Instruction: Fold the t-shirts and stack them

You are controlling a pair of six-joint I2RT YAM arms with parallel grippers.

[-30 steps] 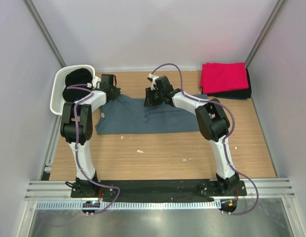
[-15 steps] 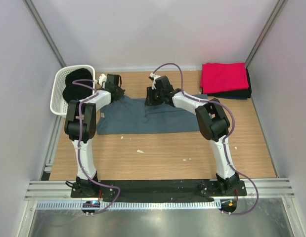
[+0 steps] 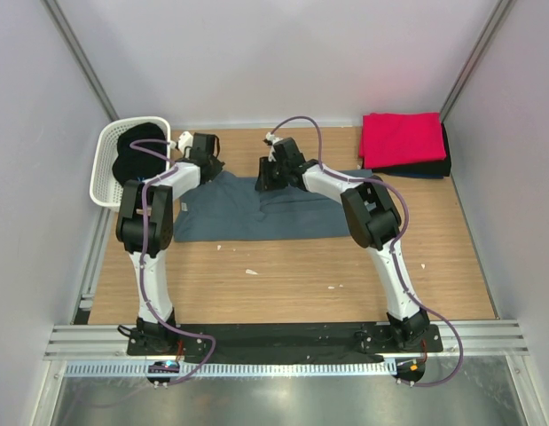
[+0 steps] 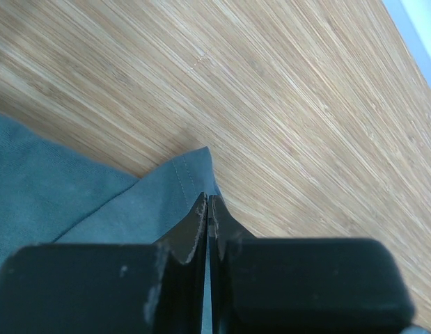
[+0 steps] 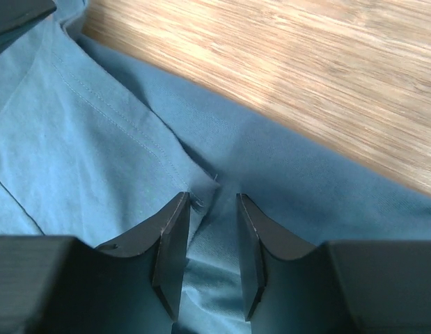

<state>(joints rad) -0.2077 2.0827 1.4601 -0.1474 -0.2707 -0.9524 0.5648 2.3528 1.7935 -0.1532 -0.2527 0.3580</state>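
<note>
Wooden counter (image 3: 283, 284) underneath it all, pale grain showing on every side of the slate blue-grey t-shirt (image 3: 247, 213). Shirt spread wide and mostly flat, with a few creases toward its far edge.

Close by, just past the shirt's far right corner: red t-shirt (image 3: 400, 138), folded square, sitting on top of folded dark t-shirts (image 3: 434, 169). Close by the shirt's far left corner: white perforated basket (image 3: 101, 169), black cloth (image 3: 132, 155) heaped inside.

Both arms reaching in to the shirt's far edge.

Left end effector (image 3: 207, 161) (image 4: 207, 202) at the far left corner, clamped tight, fingers pressed together with barely a sliver between. Tips right at the hemmed corner of the cloth; impossible to tell from the wrist view whether any fabric is caught.

Right end effector (image 3: 265, 182) (image 5: 212, 202) near the middle of the far edge, part-way open. Fingers down on the blue-grey fabric, one either side of a small pucker beside a stitched seam, standing apart and not closed on the cloth.
</note>
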